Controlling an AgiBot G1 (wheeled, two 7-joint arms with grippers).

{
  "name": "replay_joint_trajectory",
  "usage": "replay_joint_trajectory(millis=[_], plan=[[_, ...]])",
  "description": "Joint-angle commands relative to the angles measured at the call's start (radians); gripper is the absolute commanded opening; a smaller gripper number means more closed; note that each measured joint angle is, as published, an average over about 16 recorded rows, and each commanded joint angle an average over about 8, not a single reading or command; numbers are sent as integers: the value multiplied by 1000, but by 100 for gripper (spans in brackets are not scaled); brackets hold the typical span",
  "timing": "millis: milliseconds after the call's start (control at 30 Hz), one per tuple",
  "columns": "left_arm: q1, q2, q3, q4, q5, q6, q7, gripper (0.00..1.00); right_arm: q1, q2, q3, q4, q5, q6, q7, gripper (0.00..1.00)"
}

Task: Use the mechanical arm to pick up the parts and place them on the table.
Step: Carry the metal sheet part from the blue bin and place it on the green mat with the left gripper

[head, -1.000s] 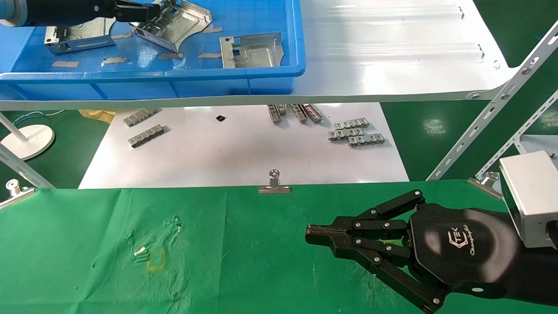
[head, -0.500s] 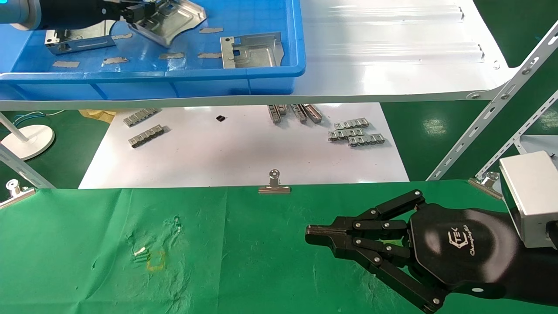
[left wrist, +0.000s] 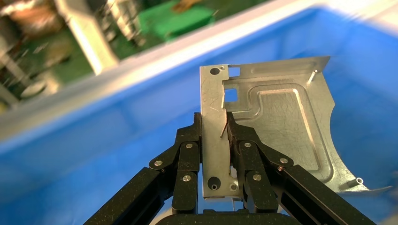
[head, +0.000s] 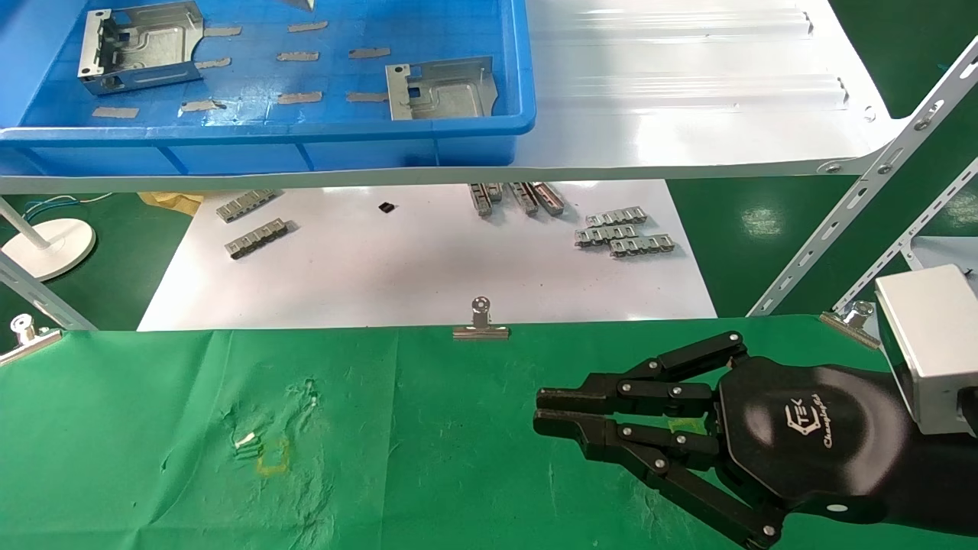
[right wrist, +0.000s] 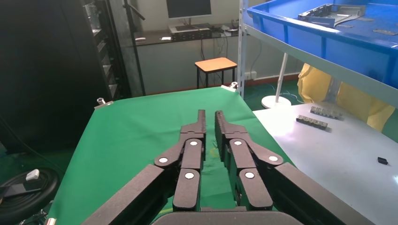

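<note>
In the left wrist view my left gripper [left wrist: 214, 119] is shut on the bent flange of a shiny grey part [left wrist: 281, 122] and holds it in the air above the blue bin [left wrist: 94, 140]. In the head view that gripper is out of sight; only a sliver of the held part [head: 302, 4] shows at the top edge. Two more parts [head: 141, 46] [head: 443, 88] lie in the bin [head: 306, 130]. My right gripper [head: 538, 409] hovers high over the green table [head: 382, 458], empty, its fingers a narrow gap apart; it also shows in the right wrist view [right wrist: 210, 115].
The bin stands on a glossy white shelf [head: 688, 114]. Below it a white sheet [head: 428, 283] carries small ribbed strips [head: 623, 233]. Binder clips [head: 480, 321] edge the cloth. A yellow square mark [head: 273, 456] is on the cloth's left. Slanted shelf struts [head: 856, 206] stand at right.
My left gripper has lifted the part up and out of the head view's top edge. My right gripper's fingertips, touching before, have parted slightly.
</note>
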Motion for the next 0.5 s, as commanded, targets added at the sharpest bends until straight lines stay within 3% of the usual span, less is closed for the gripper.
replay_joint_trajectory(millis=[33,333,500], plan=[[-5,-16,-17,-21,-25,38,22,0,0,0,0,0,0,0,0,100],[25,-126,-79,-94,-136,433,214,0,0,0,-1,0,0,0,0,100],[50,-177,-99,-114,-182,577,309,0,0,0,-1,0,1,0,-1,100]])
